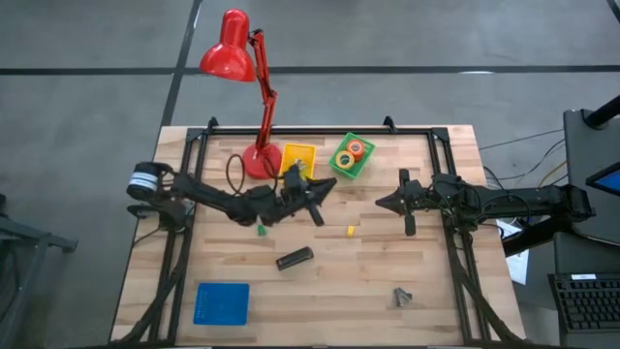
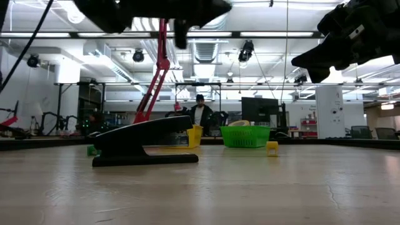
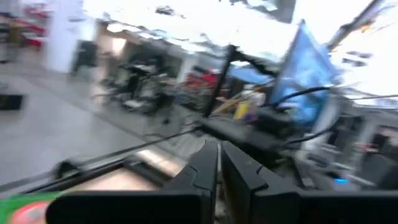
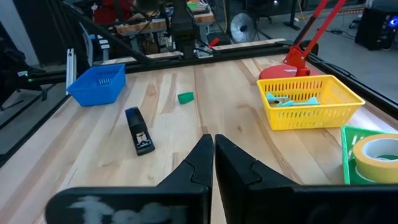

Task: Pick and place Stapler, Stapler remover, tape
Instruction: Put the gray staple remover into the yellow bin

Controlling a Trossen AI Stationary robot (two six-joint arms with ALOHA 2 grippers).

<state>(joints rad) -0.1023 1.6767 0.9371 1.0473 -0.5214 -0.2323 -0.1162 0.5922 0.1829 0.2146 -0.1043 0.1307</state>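
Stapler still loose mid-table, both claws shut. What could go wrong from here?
1. The stapler lies bare on the table; the left claw is shut and empty, away from it, so reaching for it without opening would likely shove it.
2. The red lamp and yellow basket crowd the left arm; a swing could clip them.

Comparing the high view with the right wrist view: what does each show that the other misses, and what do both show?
High view only: red lamp head, the left claw shut near the yellow basket, a small metal item.
Right wrist view only: the right claw shut, seen close up.
Both: stapler, blue basket, green basket holding tape.
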